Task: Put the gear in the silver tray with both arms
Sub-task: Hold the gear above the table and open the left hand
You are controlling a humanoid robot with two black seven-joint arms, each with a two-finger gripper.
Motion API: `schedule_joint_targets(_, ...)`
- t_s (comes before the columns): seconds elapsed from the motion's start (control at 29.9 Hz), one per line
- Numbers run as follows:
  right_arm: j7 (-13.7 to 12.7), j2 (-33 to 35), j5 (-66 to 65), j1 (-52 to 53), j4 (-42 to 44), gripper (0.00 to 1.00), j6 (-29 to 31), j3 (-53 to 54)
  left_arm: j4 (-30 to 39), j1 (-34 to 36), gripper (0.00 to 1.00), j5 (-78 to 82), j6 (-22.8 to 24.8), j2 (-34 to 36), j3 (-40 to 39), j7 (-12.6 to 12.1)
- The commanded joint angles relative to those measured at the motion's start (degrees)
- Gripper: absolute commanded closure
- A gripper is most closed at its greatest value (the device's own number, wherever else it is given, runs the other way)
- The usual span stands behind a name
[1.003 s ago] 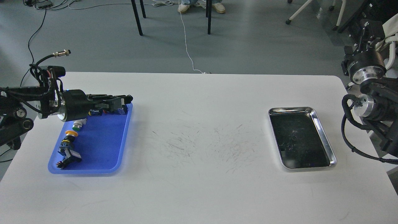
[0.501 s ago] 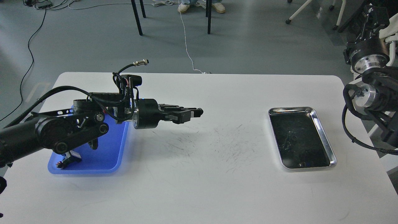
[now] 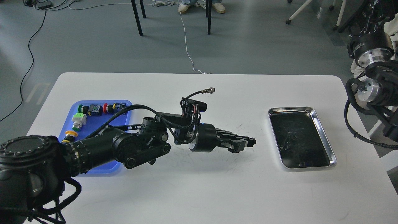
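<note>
The silver tray lies on the right of the white table, and its dark floor looks empty. My left gripper reaches out over the middle of the table, a short way left of the silver tray. Its fingers are closed together on a small dark piece at the tips, the gear, which is barely visible. Of my right arm the joints with silver caps and the gripper show at the right edge. Its gripper is near the top corner.
A blue plastic tray at the left holds several push-button parts, among them a green one and a red one. My left arm hides its front half. Chair legs and cables are on the floor beyond the table.
My left gripper has left the blue tray and moved right across the table toward the silver tray, lower than before. The right arm's joints have shifted slightly upward.
</note>
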State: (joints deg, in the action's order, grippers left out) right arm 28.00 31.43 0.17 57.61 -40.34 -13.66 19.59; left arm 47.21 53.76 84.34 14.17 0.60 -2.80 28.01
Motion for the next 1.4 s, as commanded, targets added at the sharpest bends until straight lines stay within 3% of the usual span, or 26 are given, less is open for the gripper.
schedule_joint_targets(0.0,0.0,0.03,0.0,0.14,-0.01,0.04,0.03,0.01,-4.32,-1.99,0.95,0.39,-1.42,-0.6,0.87,-0.01)
schedule_joint_targets(0.3,0.0,-0.06,-0.26,0.14,0.78,0.04,0.29,-0.08,-9.68,-3.4,0.95,0.21,-2.74,-0.6,0.87,-0.01)
schedule_joint_targets(0.7,0.0,-1.37,-1.23,0.66,2.54,0.04,0.74,-0.17,-8.98,-3.57,0.93,-0.23,-3.09,-0.6,0.34,-0.01)
schedule_joint_targets(1.37,0.0,-1.29,-1.32,0.66,2.54,0.04,0.82,-1.66,-8.02,-3.04,0.79,-1.63,-2.83,-0.6,0.61,-0.01)
